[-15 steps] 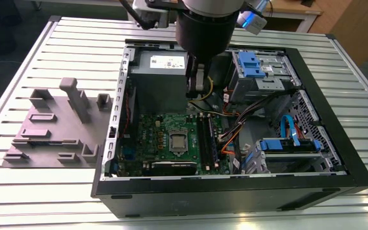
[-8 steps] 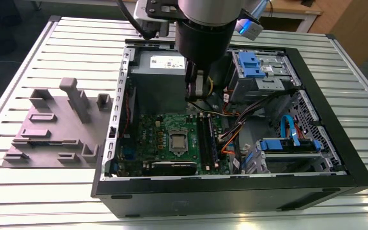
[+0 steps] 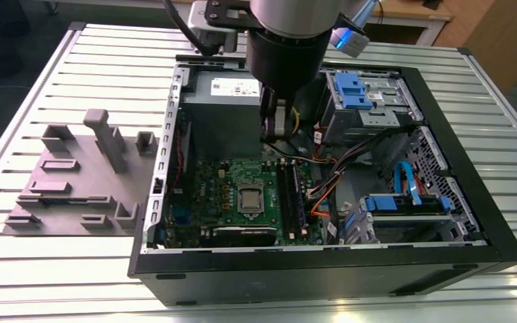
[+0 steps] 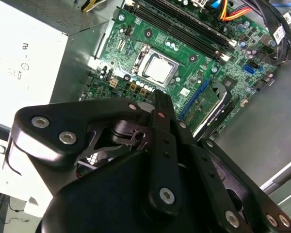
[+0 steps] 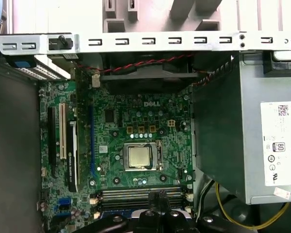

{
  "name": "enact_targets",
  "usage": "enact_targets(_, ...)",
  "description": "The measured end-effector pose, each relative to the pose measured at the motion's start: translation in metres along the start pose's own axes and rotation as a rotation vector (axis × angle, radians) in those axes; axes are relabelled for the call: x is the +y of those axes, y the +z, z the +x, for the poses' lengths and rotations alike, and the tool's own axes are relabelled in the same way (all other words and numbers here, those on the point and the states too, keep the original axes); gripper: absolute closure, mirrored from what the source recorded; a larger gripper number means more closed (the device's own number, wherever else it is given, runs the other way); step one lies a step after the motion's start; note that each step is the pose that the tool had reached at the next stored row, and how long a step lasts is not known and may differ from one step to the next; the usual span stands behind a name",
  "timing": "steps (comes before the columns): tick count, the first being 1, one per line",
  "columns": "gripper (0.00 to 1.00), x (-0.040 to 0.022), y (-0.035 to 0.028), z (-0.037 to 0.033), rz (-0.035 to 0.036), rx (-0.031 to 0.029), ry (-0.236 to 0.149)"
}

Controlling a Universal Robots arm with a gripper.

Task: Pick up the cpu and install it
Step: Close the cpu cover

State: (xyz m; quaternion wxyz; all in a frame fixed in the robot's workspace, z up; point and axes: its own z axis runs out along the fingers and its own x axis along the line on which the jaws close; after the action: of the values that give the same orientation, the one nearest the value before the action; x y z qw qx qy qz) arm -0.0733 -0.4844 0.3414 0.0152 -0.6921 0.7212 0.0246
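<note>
The cpu (image 3: 250,198) lies flat in the socket frame of the green board (image 3: 207,180) inside the open computer case (image 3: 474,202). In the exterior view the gripper (image 3: 277,134) hangs above the board with the cpu at about seven o'clock from it and the grey power box (image 3: 223,108) at ten o'clock. Its fingers (image 4: 158,104) are pressed together, gripping nothing.

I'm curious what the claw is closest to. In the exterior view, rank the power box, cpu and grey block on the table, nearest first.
From the gripper:
1. power box, right beside it.
2. cpu, seated on the green board.
3. grey block, outside the case, exterior view's left.
</note>
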Motion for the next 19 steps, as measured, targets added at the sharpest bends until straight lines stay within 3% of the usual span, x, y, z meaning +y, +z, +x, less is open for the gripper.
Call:
enact_targets(6,0.90,-0.0002,0.0095,0.0005,-0.0002,0.0005,0.000)
enact_targets(19,0.90,-0.0001,0.0099,0.0006,-0.0002,0.0006,0.000)
